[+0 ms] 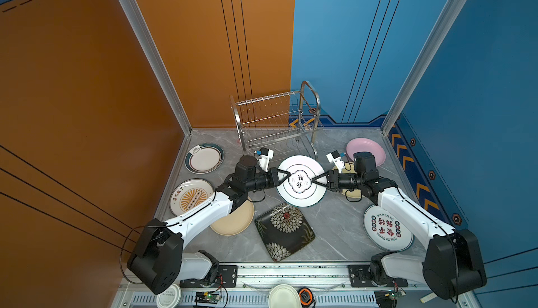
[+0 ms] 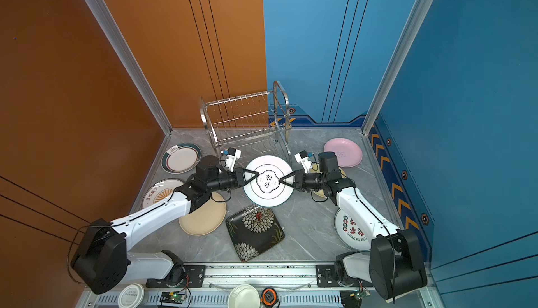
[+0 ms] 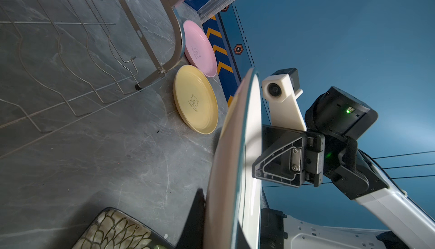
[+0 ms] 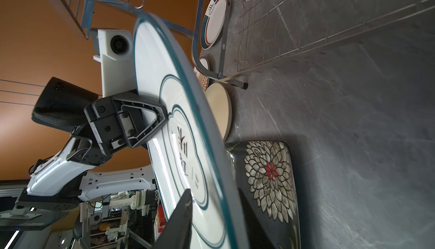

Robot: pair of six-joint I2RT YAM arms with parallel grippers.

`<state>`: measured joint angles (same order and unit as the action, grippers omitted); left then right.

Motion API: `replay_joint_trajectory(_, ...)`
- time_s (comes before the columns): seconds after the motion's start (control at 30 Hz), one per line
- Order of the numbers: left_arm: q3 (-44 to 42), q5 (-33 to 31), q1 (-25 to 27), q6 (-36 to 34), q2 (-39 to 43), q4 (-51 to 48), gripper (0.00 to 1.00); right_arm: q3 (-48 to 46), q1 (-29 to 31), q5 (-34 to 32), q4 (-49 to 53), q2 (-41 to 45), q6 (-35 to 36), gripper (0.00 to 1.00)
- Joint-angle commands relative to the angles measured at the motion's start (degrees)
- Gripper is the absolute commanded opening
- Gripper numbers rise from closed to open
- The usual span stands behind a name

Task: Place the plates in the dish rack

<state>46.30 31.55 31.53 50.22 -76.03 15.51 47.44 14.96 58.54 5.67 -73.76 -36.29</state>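
Both grippers meet at one teal-rimmed plate (image 1: 301, 181), held face up above the table (image 1: 334, 228). The left gripper (image 1: 286, 175) has its fingers (image 4: 138, 100) clamped on the rim. The right gripper (image 1: 314, 180) has its fingers (image 4: 180, 222) around the opposite rim, but I cannot tell if they press it. Beyond the fingertips stands the dish rack (image 1: 276, 117).
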Motion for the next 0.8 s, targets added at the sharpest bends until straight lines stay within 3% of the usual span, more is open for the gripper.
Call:
replay_joint_trajectory(0.0, 0.6, 4.1, 1.3, 0.2, -0.7, 1.4, 0.00, 0.2, 1.4, 5.2, -11.4, 0.0, -4.4, 0.31)
replay_joint_trajectory(0.1, 0.2, 4.1, 1.3, 0.3, -0.4, 1.4, 0.00, -1.4, 1.3, 4.9, -16.3, 0.7, -8.1, 0.24)
replay_joint_trajectory(0.17, -0.3, 3.6, 1.2, 0.4, 0.1, 1.4, 0.00, -1.6, 1.2, 4.7, -16.6, 1.1, -8.7, 0.13)
replay_joint_trajectory(0.23, -0.9, 3.0, 1.1, 0.4, 0.8, 1.4, 0.12, -1.6, 1.0, 4.6, -15.9, 1.8, -8.5, 0.01)
replay_joint_trajectory(0.3, -1.8, 2.1, 0.9, 0.5, 1.9, 1.3, 0.32, -1.3, 0.6, 4.2, -13.1, 2.5, -7.2, 0.00)
replay_joint_trajectory(0.43, -2.2, -1.2, 0.8, -1.9, 4.8, -3.6, 0.60, 1.3, -0.9, 1.8, -0.8, 5.1, 0.2, 0.00)
replay_joint_trajectory(0.6, -2.4, -7.2, 0.5, -5.4, 10.2, -11.8, 0.83, 5.6, -3.2, -4.0, 12.8, 8.6, 7.0, 0.00)
replay_joint_trajectory(0.77, -1.7, -15.1, 0.4, -8.7, 16.3, -20.5, 0.97, 11.3, -3.6, -13.7, 22.9, 11.5, 11.1, 0.00)
